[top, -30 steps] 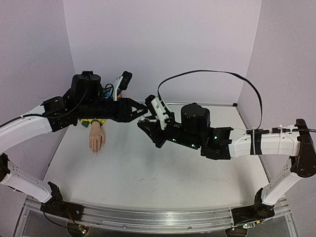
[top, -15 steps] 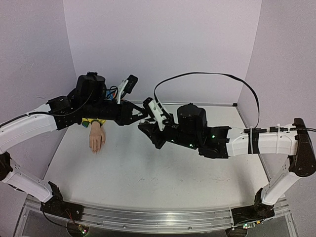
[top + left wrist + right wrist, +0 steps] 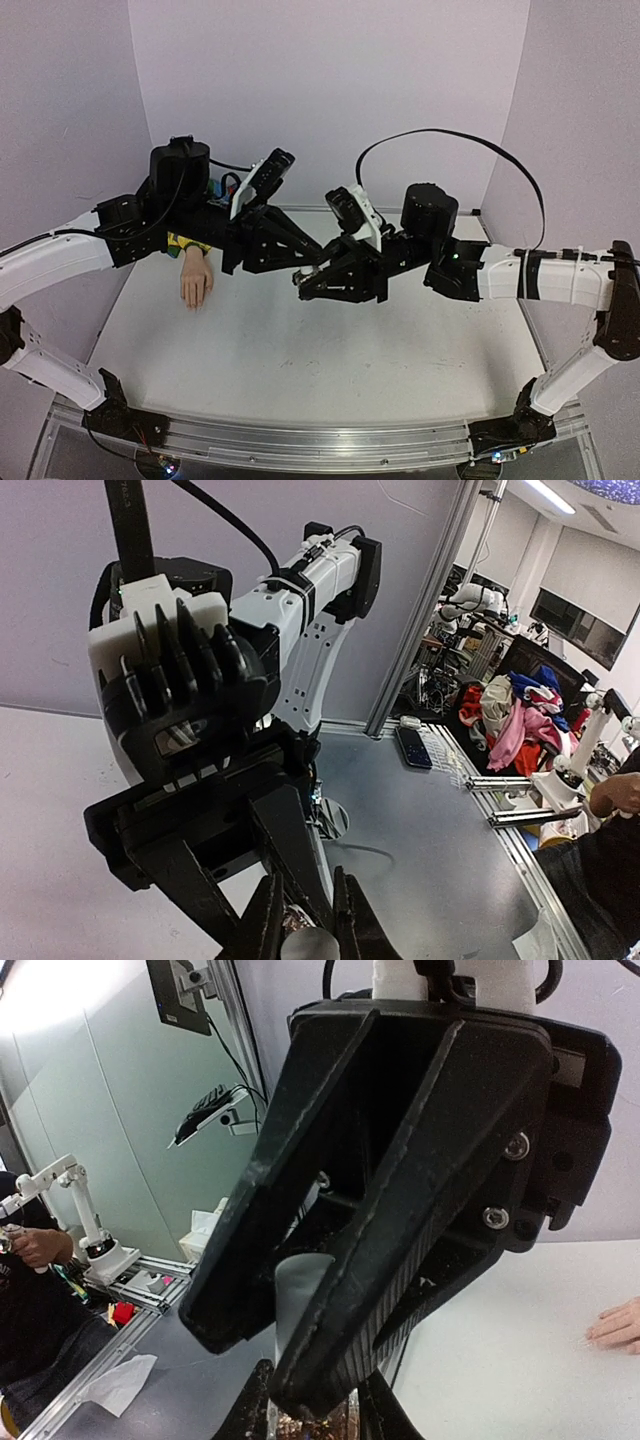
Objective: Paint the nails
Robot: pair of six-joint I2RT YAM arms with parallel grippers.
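Far left: the small pale skin-coloured moulded mannequin hand (image 3: 196, 283) in its rainbow-striped fabric sleeve (image 3: 185, 243) lies flat on the matte white desk (image 3: 300, 370), close beneath your left arm, its nails (image 3: 194, 303) too small to judge but showing no colour. Centre, in mid-air: your left end effector (image 3: 307, 932), with hard black tapered fingers, is clenched on the smooth white cylindrical cap (image 3: 300, 1295), and the right end effector (image 3: 318, 1415) is clenched on the small glitter-flecked bottle (image 3: 300, 1428) below it. You appear to be only at uncapping, with no brush showing and all the painting left to do.
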